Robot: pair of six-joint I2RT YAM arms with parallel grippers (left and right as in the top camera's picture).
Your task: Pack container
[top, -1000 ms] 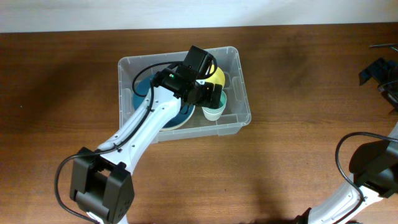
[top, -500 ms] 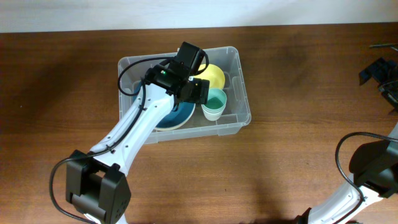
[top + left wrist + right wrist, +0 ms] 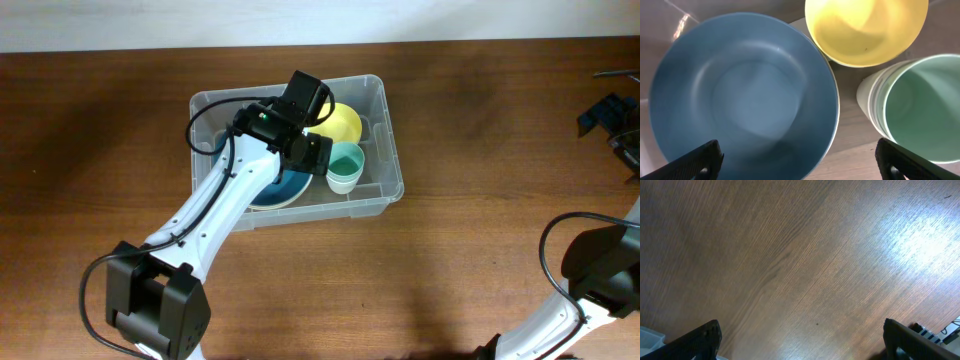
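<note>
Clear plastic, rectangular and round-cornered, the storage container sits on the brown wooden bench, toward the far side and a little left of centre in the overhead view. We see three things inside it: a wide blue bowl at the left, a yellow bowl toward the far right corner, and a stack of mint-green cups with a white outside at the near right, just beside both bowls. The left arm reaches over the container, and the left fingers stand wide apart above the blue bowl and the cups, holding nothing. At the right edge of the bench, well apart from the container, the right fingers are likewise spread wide over bare wood, empty.
</note>
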